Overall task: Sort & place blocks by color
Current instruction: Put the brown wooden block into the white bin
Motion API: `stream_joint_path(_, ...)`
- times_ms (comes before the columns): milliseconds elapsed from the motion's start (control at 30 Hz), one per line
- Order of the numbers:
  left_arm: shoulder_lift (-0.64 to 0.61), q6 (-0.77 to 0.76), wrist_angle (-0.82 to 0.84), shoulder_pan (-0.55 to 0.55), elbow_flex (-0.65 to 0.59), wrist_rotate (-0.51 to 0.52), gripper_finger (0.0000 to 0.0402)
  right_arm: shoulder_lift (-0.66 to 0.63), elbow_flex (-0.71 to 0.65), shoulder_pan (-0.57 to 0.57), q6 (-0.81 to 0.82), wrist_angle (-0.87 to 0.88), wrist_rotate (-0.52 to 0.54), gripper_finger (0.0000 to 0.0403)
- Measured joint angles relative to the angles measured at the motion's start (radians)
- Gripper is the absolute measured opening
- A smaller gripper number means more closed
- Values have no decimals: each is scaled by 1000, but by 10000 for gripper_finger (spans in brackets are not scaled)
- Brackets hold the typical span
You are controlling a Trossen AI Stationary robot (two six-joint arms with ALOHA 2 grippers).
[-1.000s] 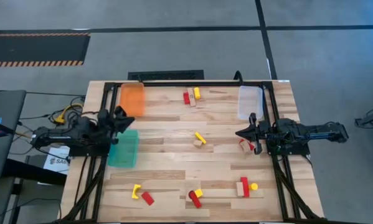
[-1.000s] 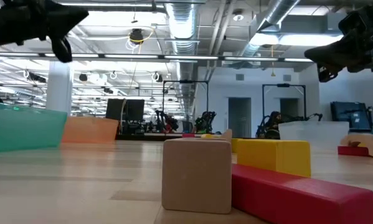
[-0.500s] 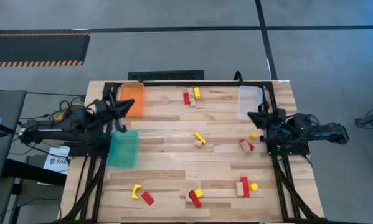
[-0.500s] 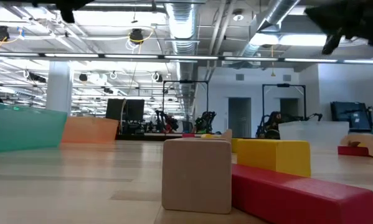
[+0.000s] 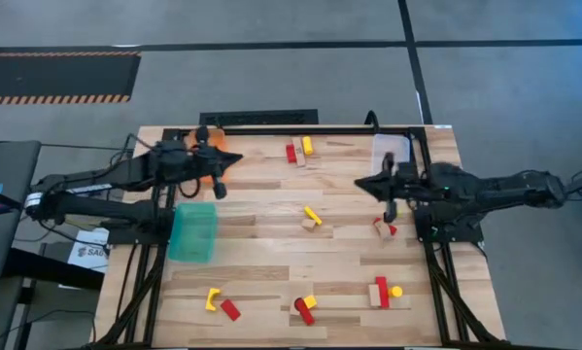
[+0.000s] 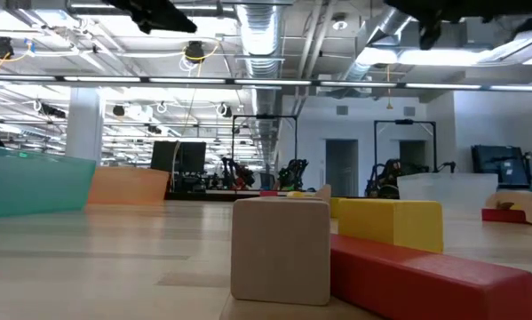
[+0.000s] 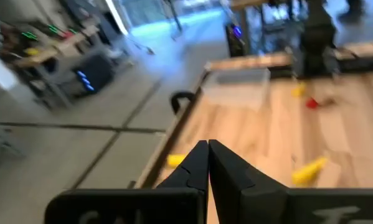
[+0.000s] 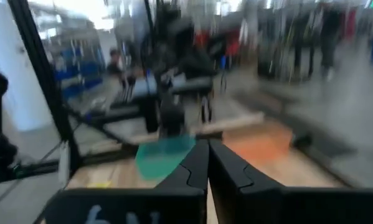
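Red, yellow and pale wood blocks lie in small clusters on the table: a red and yellow pair near the far edge, a yellow bar with a wood cube mid-table, a red and wood pair, and several more along the near edge. My left gripper hovers shut over the orange bin, its fingertips together in the left wrist view. My right gripper hovers shut beside the clear bin, its fingertips together in the right wrist view. Neither holds a block.
The teal bin stands at the table's left, the orange bin beyond it, the clear bin at the far right. A black frame runs along the table's edges. In the low view a wood cube, red bar and yellow block lie close.
Both arms have risen toward the top of the low view. My left gripper has moved toward the far edge and then right, over the orange bin. My right gripper has moved from beside the red and wood pair toward the far edge, then left. No block has moved.
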State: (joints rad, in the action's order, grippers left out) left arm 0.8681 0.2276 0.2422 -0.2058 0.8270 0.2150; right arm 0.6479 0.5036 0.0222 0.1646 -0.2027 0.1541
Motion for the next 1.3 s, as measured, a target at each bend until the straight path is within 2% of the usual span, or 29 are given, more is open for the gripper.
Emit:
stream_joint_path(133,70,-3,-27,2,35,-21,23,143,187,4,180,272,-2,54)
stream_joint_path(300,133,-12,-23,4,47,-10,86,319,435,4,436,802,-6,89)
stream_joint_path(400,163,-53,-38,4,47,25,133,426,529,2,584,1055,-55,125)
stream_joint_path(500,192,-74,-71,4,47,35,179,516,566,2,698,1208,-118,176)
stream_joint_path(567,204,-77,-110,4,47,35,209,565,567,2,736,1260,-169,215)
stream_joint_path(700,224,-79,-199,4,47,84,265,651,566,1,823,1391,-182,288)
stream_joint_path(833,233,-94,-214,0,48,134,315,696,541,-7,838,1456,-204,332)
stream_joint_path(1000,232,-121,-173,-1,48,126,351,699,434,-6,849,1400,-245,351)
stream_joint_path(1300,232,-139,-146,-1,48,122,358,699,267,-9,888,1228,-262,342)
